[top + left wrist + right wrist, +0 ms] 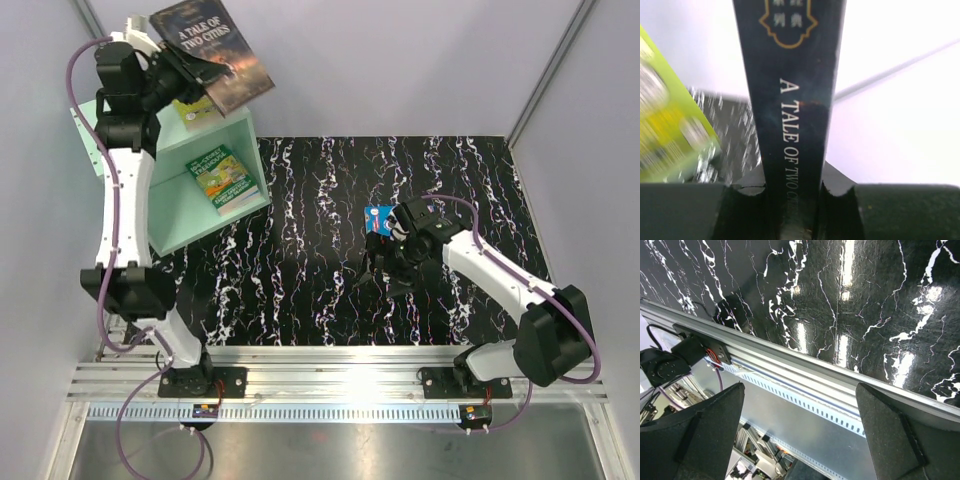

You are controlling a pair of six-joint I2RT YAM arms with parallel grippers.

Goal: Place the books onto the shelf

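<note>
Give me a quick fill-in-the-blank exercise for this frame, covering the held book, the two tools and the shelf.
The dark book gripped by the left tool is titled A Tale of Two ____.
The jaws of the right tool stand ____.
The green book lies ____ the mint-green shelf.
Missing: Cities; open; inside.

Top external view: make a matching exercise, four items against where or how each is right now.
Items:
1. A Tale of Two Cities
2. green Treehouse book
3. blue book
4. right gripper

States:
a. open, holding nothing
b. inside the shelf
c. clamped in the left gripper, off the table
d. on the table, partly hidden by the right arm

Pairs: 1-c, 2-b, 3-d, 4-a
</note>
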